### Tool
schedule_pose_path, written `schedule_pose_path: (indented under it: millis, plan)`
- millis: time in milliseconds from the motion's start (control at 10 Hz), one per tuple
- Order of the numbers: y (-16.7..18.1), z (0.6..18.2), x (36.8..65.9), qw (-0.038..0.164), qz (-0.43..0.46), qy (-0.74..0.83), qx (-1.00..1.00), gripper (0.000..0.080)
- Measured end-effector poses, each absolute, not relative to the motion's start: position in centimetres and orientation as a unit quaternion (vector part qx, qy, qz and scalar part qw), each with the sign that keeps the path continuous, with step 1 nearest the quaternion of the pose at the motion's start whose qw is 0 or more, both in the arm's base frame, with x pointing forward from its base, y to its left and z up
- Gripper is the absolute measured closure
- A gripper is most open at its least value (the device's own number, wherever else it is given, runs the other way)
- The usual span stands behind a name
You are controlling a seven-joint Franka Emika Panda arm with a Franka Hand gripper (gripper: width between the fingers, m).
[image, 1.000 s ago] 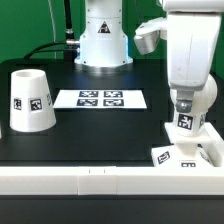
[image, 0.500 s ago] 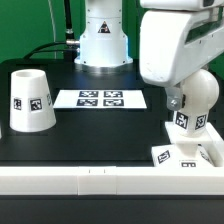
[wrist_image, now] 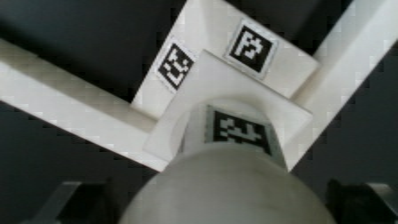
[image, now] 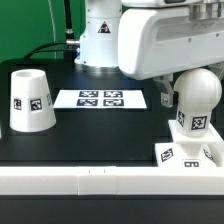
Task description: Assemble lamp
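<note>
The round bulb (image: 197, 92) stands upright on its short stem on the flat square base (image: 172, 156) at the exterior view's right, by the table's front edge. It fills the bottom middle of the wrist view (wrist_image: 222, 185), with the base (wrist_image: 222, 55) below it. My gripper (wrist_image: 214, 207) straddles the bulb's head. Its dark fingers (wrist_image: 68, 203) stand to either side with a thin gap, so the jaws look open. One finger (image: 166, 97) shows beside the bulb. The tapered shade (image: 30, 100) stands alone at the exterior view's left.
The marker board (image: 100, 98) lies flat in the middle of the black table. The arm's base (image: 102, 40) stands behind it. A white rail (image: 90, 180) runs along the front edge. The bulky arm (image: 165, 40) hangs over the right half.
The arm has turned. The fingers that covered the bulb's head are still around it, and more of the bulb now shows.
</note>
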State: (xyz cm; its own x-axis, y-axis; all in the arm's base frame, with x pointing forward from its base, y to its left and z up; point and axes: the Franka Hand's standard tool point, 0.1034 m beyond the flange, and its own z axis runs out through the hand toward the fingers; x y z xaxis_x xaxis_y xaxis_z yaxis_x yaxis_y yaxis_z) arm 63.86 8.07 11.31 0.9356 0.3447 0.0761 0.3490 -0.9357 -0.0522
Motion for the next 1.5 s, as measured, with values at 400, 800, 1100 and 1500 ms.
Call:
schedule_pose_path:
  millis: [400, 800, 1100, 1500]
  plan:
    - [8.8, 11.2, 63.8, 0.044, -0.026, -0.012, -0.999, 0.0226]
    - [9.7, 11.2, 63.6, 0.051, -0.017, 0.143, -0.988, 0.0250]
    - [9.8, 11.1, 63.6, 0.053, -0.016, 0.152, -0.987, 0.0120]
    - [9.0, 10.9, 60.3, 0.045, -0.017, 0.065, -0.997, 0.0101]
